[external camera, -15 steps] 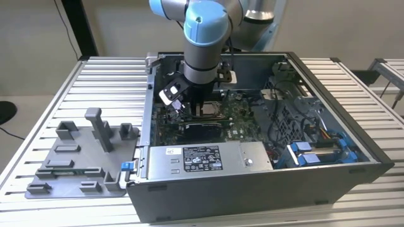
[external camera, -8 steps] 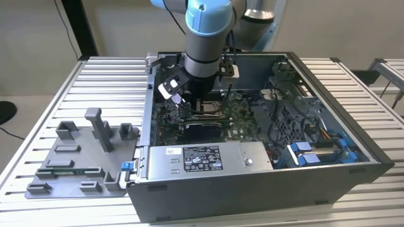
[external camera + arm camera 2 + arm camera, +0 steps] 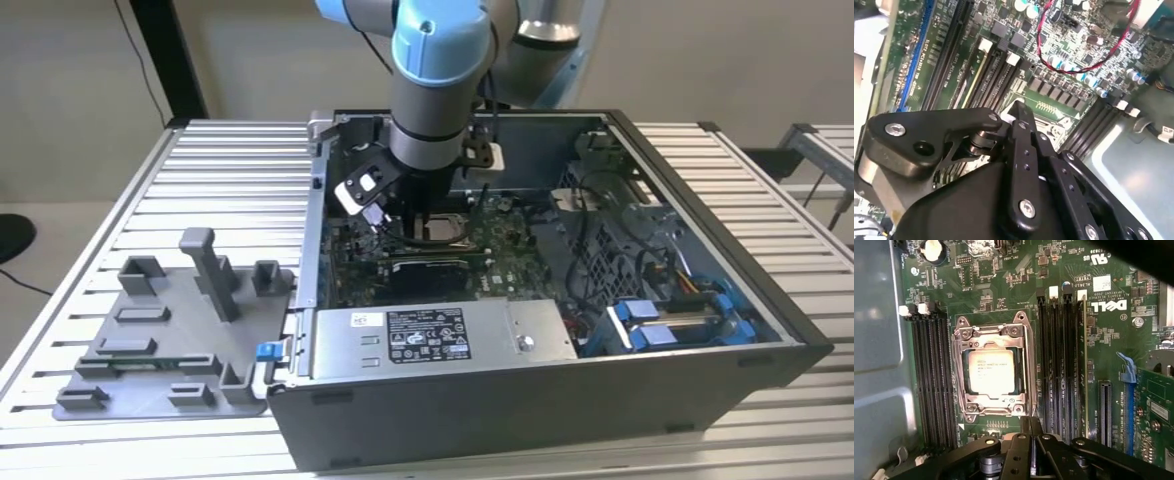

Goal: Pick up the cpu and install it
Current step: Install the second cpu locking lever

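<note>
In the first wrist view the cpu (image 3: 989,371), a small square chip with a silvery top, lies flat inside the metal socket frame (image 3: 1026,365) on the green motherboard (image 3: 1004,285). My gripper (image 3: 1032,426) hovers just off the socket's edge, apart from the chip, its black fingers closed together with nothing between them. The second wrist view has the same fingertips (image 3: 1019,114) meeting over the board. In the exterior view the gripper (image 3: 424,220) reaches down into the open computer case (image 3: 561,400), over the middle of the board.
Black memory slots (image 3: 934,385) flank the socket on both sides. A red cable (image 3: 1074,70) loops over the board. A silver power-supply box (image 3: 441,335) fills the case front. A grey plastic tray (image 3: 174,345) sits on the slatted table at the exterior view's left.
</note>
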